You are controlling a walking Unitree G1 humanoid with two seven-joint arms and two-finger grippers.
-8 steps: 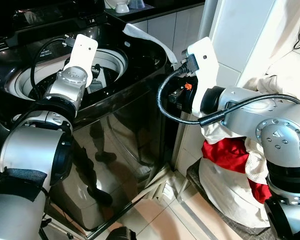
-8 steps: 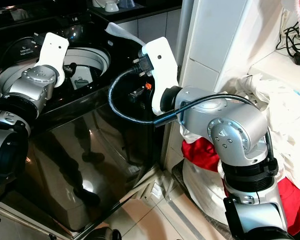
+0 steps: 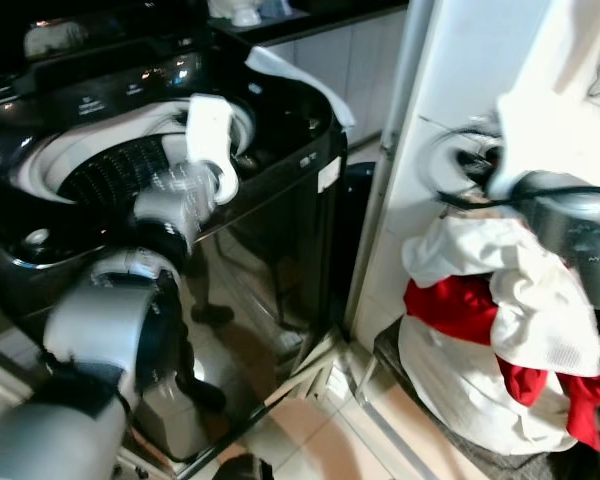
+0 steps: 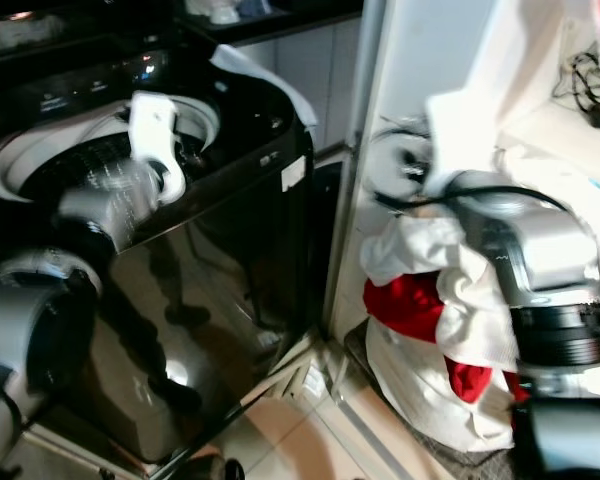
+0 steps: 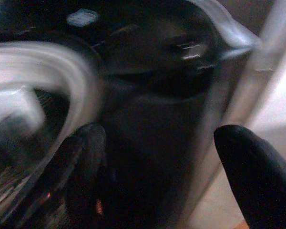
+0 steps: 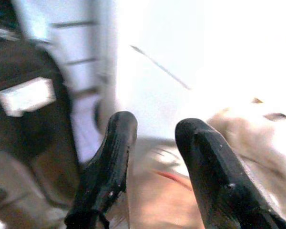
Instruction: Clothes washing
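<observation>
Right pincer (image 6: 152, 167) swung from washer (image 3: 280, 200) toward laundry (image 3: 480, 320)

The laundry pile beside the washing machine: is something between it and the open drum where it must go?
Nothing visible lies across the way. The laundry pile sits low, right of the washing machine; its drum is open on top, so only the machine's tall side must be cleared. The left gripper is open by the rim.
</observation>
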